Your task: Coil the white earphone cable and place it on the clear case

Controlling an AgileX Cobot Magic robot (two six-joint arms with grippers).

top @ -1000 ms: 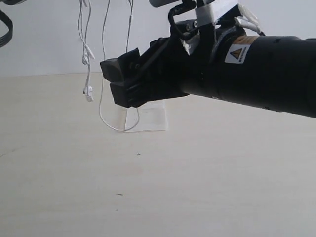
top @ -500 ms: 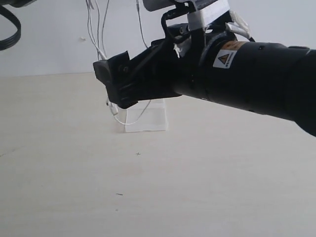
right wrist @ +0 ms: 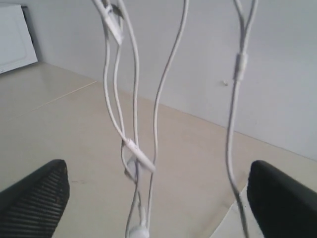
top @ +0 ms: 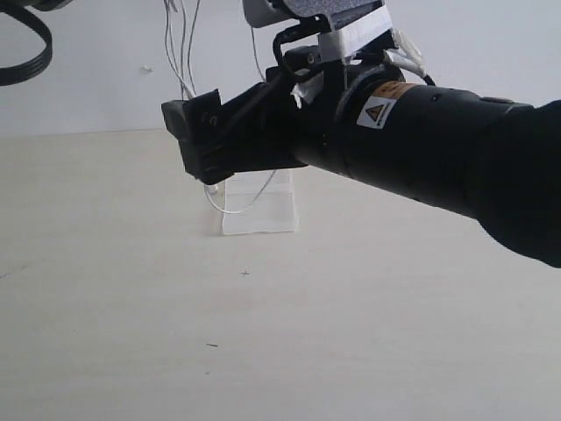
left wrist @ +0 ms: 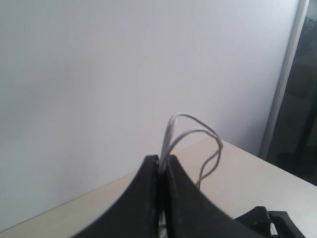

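Note:
The white earphone cable [top: 180, 53] hangs in several strands from above the exterior view. Its lowest loop [top: 235, 208] dangles in front of the clear case [top: 261, 209], which lies on the table. My left gripper [left wrist: 161, 161] is shut on the cable, and wire loops [left wrist: 198, 130] stick out past its tips; it is out of the exterior view. My right gripper [top: 195, 140] is level with the hanging strands, high above the table. It is open wide, with fingers [right wrist: 37, 193] far apart. The cable strands [right wrist: 131, 144] and an earbud [right wrist: 138, 232] hang between them, untouched.
The light wooden table [top: 263, 333] stretches toward the camera. A thick black robot cable [top: 31, 53] loops at the upper left. The bulky black right arm [top: 421, 158] fills the upper right. A white wall stands behind.
The right gripper has moved left and slightly up to the hanging strands. The cable has risen; its loop sits higher and the earbuds are now hidden behind the gripper.

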